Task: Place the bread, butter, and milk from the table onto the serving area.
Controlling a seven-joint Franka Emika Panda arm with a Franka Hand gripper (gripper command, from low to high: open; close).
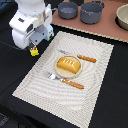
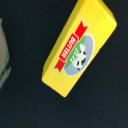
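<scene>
I cannot tell how my fingers stand; my gripper (image 1: 34, 46) hangs just above the butter (image 2: 79, 48), which lies on the black table (image 1: 12, 65) beside the placemat (image 1: 95, 95). The bread (image 1: 68, 64) sits on the plate (image 1: 58, 71) between the cutlery.

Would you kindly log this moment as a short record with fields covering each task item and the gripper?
bread: bread lies on the plate, on the serving area
butter: butter on the black table, just off the mat's edge, under the gripper
milk: on the black table, beside the gripper, partly hidden
gripper: above the butter; fingers not visible, state unclear
cutlery: knife and fork beside the plate
</scene>
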